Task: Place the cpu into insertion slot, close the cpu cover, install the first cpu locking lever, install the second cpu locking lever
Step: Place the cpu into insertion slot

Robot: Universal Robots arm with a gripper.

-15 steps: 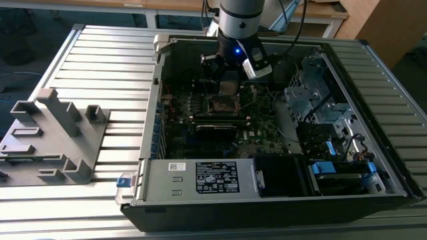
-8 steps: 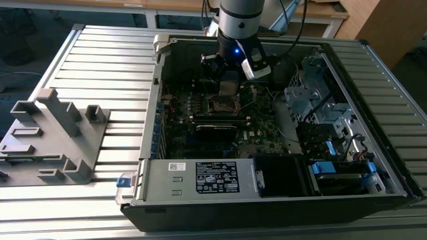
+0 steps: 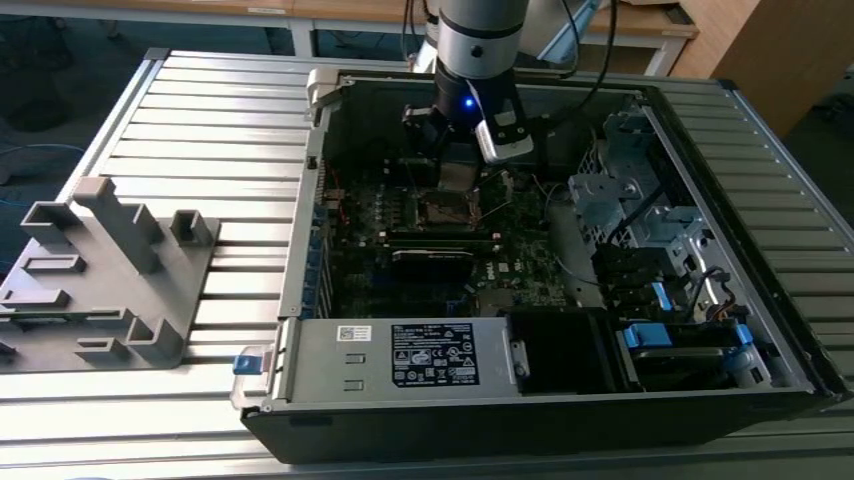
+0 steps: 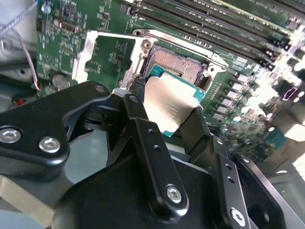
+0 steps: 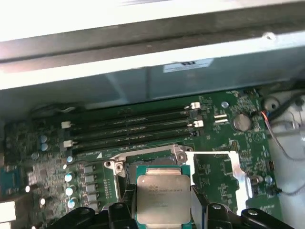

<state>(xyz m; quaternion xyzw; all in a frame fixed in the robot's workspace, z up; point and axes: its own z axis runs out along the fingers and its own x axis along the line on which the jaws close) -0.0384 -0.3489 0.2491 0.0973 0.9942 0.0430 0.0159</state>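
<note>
Ribbed aluminium table (image 3: 200, 120) under everything, slat after slat, and on it a dark computer case (image 3: 467, 425) lying open. Inside I've got the green motherboard (image 5: 214, 143), a silvery power supply box (image 3: 400, 355) along the near wall with a black-and-white label (image 3: 433, 353), print too small for me to make out, and blue plastic tabs (image 3: 654, 335) towards the exterior view's right. A grey stepped fixture (image 3: 107, 270) sits on the table at the exterior view's left, well apart from the case.

The arm is down in the case, a blue light (image 3: 467, 103) glowing on its wrist. The black pincer (image 4: 167, 105) is pinching the cpu (image 4: 169, 102) by two opposite edges; flat square, dull grey metal top, green border. In the first wrist view the cpu (image 5: 163, 198) carries faint print I can't read.

It hangs just over the far part of the insertion slot (image 4: 178, 64), whose dark contact field shows bare on the near side of the chip. The cpu cover (image 4: 86, 52), a thin silvery frame, lies swung open beside the slot. Long black memory slots (image 5: 128, 129) run in rows on the slot's near side.
</note>
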